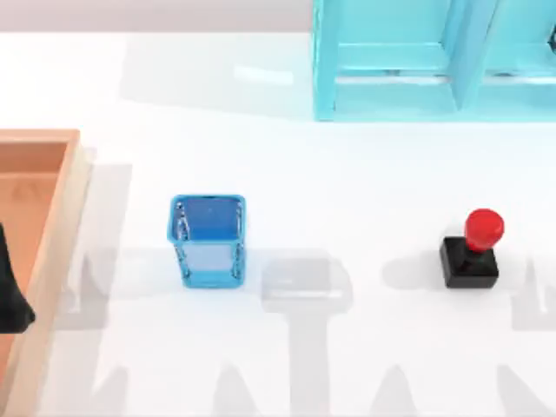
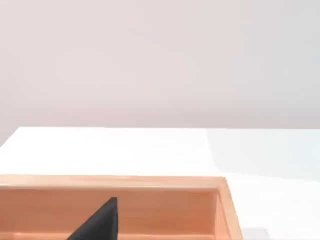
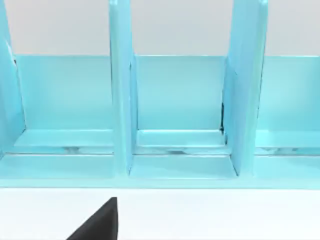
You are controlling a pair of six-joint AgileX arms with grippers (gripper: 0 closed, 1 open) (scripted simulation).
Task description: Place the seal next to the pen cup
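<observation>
Nothing's really started yet. The seal sits untouched on the bench at lower right of the top view, well apart from the pen cup at left-center. Can't tell whether either hand is open. Grab and carry both remain.

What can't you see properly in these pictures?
- Left gripper: the top view's left edge cuts it off, so I can't tell how its fingers are set.
- Wooden tray: the same edge cuts it off, hiding most of the inside.
- Blue shelf: the top view's upper edge cuts it off.
- Seal and pen cup: both plain, standing well apart.
</observation>
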